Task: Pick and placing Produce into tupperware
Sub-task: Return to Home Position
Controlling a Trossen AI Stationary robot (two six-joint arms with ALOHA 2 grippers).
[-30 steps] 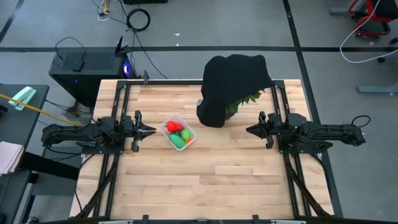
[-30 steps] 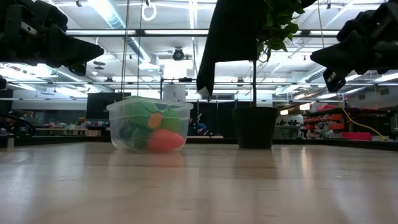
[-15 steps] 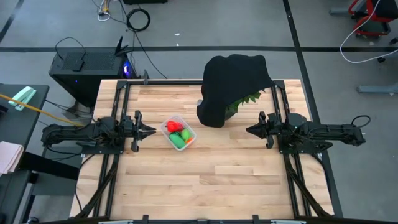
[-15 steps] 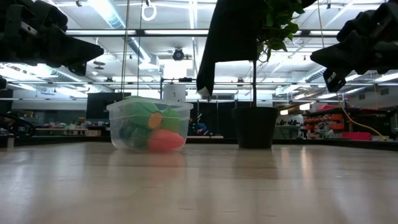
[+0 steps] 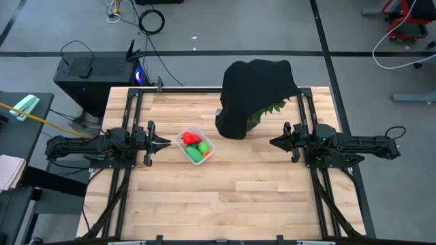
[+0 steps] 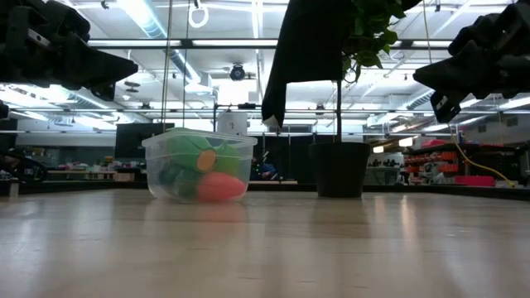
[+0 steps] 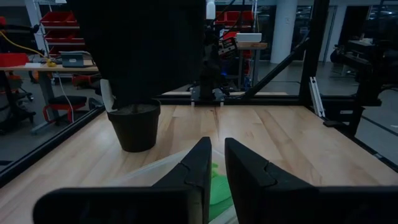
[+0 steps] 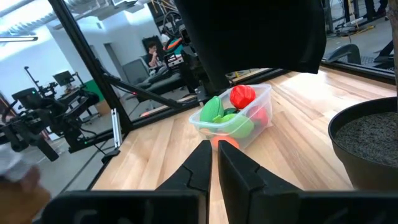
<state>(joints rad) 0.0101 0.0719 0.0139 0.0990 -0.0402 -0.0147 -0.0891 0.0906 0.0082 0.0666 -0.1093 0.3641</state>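
Left gripper [image 5: 167, 143] and right gripper [image 5: 272, 142] fingers sit nearly shut and empty, so the only risk I see is the left one bumping the nearby tupperware [image 6: 156, 157].

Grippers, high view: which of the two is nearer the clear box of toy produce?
The left gripper: it sits just beside the box, pointing at it, while the right gripper waits much farther off, across the table.

Place: robotics lab or workshop
Floor: grey floor with dark tape lines [image 5: 61, 27]; coiled black cable [image 5: 151, 21], upper centre
Equipment: black computer tower with blue light [image 5: 88, 75], upper left; red plastic storage bins on shelves [image 7: 59, 17], upper left
Ceiling: long white strip lights [image 6: 149, 21], top
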